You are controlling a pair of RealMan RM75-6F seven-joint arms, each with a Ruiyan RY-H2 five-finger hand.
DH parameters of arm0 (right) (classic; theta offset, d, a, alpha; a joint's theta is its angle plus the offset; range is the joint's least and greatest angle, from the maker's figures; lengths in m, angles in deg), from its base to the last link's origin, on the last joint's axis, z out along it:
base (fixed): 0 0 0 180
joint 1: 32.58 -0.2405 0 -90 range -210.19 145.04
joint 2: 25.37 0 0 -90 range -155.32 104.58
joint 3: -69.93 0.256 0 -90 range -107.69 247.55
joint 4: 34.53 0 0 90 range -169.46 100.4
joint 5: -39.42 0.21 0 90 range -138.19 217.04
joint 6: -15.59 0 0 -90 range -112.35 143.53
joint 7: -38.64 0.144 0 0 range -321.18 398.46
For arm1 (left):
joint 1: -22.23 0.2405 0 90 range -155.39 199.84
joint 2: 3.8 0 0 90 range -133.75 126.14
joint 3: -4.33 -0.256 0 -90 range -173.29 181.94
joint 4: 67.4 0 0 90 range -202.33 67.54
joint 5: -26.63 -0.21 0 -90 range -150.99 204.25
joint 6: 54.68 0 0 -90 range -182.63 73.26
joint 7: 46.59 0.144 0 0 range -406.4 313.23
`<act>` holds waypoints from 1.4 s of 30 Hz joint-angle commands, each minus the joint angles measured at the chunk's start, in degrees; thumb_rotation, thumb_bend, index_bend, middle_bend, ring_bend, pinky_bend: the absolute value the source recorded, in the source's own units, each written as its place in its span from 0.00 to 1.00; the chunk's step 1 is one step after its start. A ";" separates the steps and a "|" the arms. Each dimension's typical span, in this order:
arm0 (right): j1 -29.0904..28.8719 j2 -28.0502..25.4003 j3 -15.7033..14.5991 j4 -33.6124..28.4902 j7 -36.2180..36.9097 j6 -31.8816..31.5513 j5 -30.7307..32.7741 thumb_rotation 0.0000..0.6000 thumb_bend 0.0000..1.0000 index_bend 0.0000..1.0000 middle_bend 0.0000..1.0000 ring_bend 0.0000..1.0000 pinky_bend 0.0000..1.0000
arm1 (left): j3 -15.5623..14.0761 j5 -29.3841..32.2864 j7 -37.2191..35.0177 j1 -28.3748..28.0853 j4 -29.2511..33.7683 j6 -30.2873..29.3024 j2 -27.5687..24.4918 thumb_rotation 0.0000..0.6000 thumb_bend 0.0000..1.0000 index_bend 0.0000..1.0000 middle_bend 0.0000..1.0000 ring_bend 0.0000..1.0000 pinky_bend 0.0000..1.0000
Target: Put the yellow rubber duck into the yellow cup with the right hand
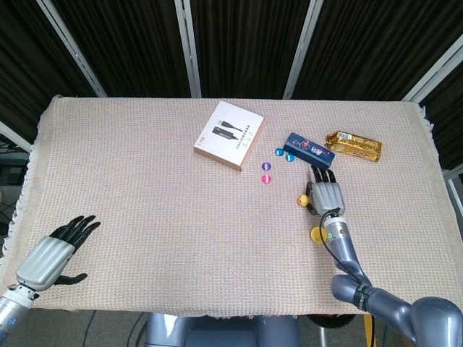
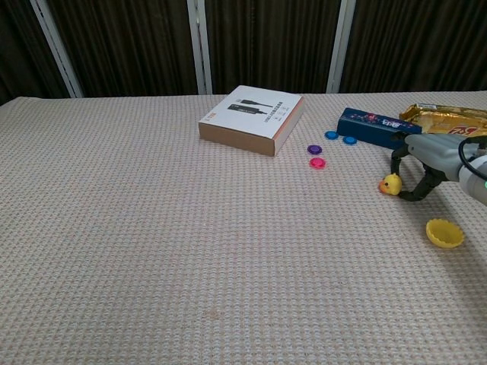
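Observation:
The small yellow rubber duck (image 1: pixel 303 199) (image 2: pixel 390 185) sits on the woven cloth at the right. My right hand (image 1: pixel 325 194) (image 2: pixel 426 156) arches over it from the right, a finger and the thumb curled in against the duck's sides. The yellow cup (image 1: pixel 317 233) (image 2: pixel 444 233) is a shallow fluted one, standing upright just nearer than the hand. My left hand (image 1: pixel 51 253) hovers at the table's front left corner with fingers spread, holding nothing; the chest view does not show it.
A white flat box (image 1: pixel 228 134) (image 2: pixel 252 119) lies at the back centre. A dark blue box (image 1: pixel 309 149) (image 2: pixel 377 126) and a gold packet (image 1: pixel 353 144) (image 2: pixel 445 116) lie just beyond the right hand. Small coloured discs (image 1: pixel 265 172) (image 2: pixel 316 156) lie left of the duck.

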 commanded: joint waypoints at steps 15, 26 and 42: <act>0.90 -3.34 -0.75 -4.35 0.60 0.65 -0.55 1.00 0.24 0.38 0.00 0.00 0.00 | -0.08 -0.26 -0.07 -0.01 0.07 -0.53 -0.06 1.00 0.00 0.00 0.00 0.00 0.22; 0.59 -3.63 -0.51 -5.84 0.14 0.31 -0.25 1.00 0.24 0.37 0.00 0.00 0.00 | -0.03 -0.26 -0.34 -0.07 0.01 -0.67 -0.02 1.00 0.00 0.00 0.00 0.00 0.22; 0.17 -2.73 -0.20 -7.50 -1.65 -1.08 0.86 1.00 0.24 0.40 0.00 0.00 0.00 | 0.03 -0.22 -0.77 -0.23 -0.05 -0.70 -0.06 1.00 0.00 0.00 0.00 0.00 0.22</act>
